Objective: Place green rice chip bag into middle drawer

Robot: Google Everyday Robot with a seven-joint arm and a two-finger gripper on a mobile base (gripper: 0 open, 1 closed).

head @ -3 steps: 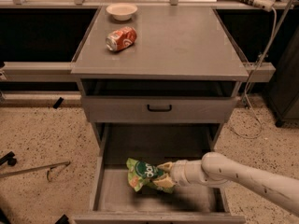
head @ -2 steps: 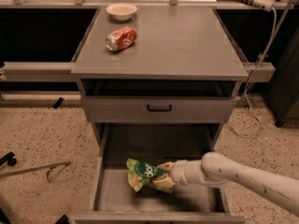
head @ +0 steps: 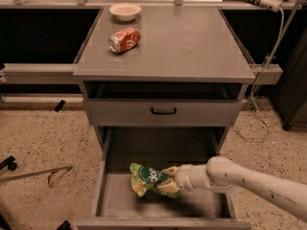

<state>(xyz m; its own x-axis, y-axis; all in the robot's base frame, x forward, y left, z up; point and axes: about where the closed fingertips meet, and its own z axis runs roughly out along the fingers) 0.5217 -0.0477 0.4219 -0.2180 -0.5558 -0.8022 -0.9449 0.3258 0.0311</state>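
Inside the pulled-out middle drawer (head: 117, 202), the green rice chip bag (head: 144, 178) sits left of centre over the grey floor. The gripper (head: 169, 180) reaches in from the right, jaws opening at the bag's right end. A soda can (head: 124, 40) and a bowl (head: 124, 11) rest on the counter (head: 192, 47).

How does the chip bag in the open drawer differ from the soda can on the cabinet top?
Place: the green rice chip bag is down in the open middle drawer; the soda can lies on the cabinet top. Look: the bag is crumpled and light green; the can is a red-orange cylinder. Contact: the gripper is at the bag's right end; nothing touches the can. Both are left of the cabinet's centre.
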